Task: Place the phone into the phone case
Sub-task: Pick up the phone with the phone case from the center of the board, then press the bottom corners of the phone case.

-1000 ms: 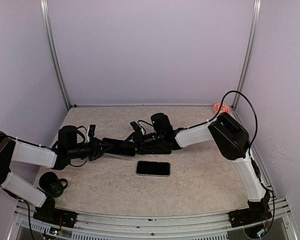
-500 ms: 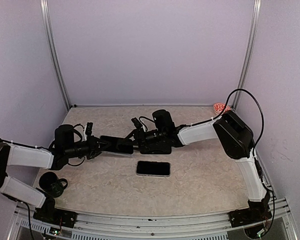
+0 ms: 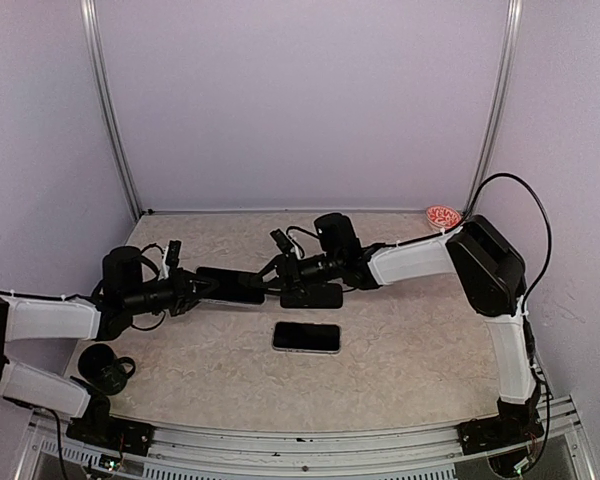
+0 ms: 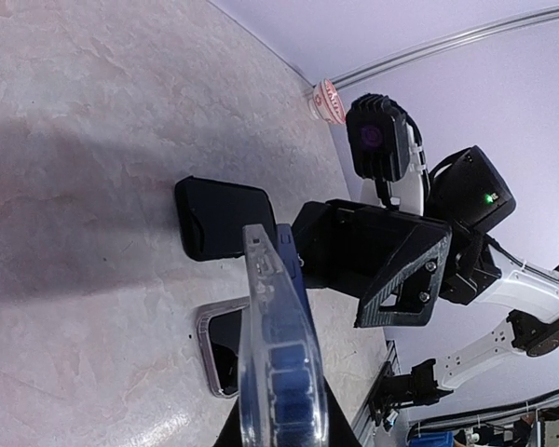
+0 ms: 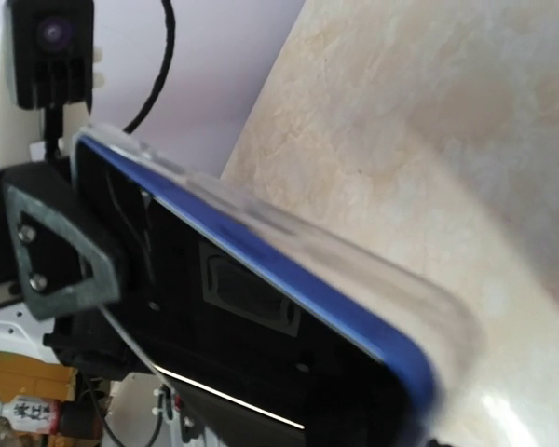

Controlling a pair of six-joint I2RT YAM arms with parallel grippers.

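Phone and phone case (image 3: 230, 285) aloft, together.

The middle of the table (image 3: 410, 350) is barred by the left arm (image 3: 60, 318) and right arm (image 3: 420, 262), joined at a raised phone case (image 3: 230, 285). A black slab (image 3: 312, 296) is laid under the right arm's end, with a silver-edged phone (image 3: 306, 338) just nearer. Open passage is left along the far edge and at the near right.

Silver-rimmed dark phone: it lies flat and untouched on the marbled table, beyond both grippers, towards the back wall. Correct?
Wrong side. The silver-rimmed dark phone lies flat and untouched on the marbled table, but nearer than the left gripper and right gripper, towards the near edge; the top external view shows it.
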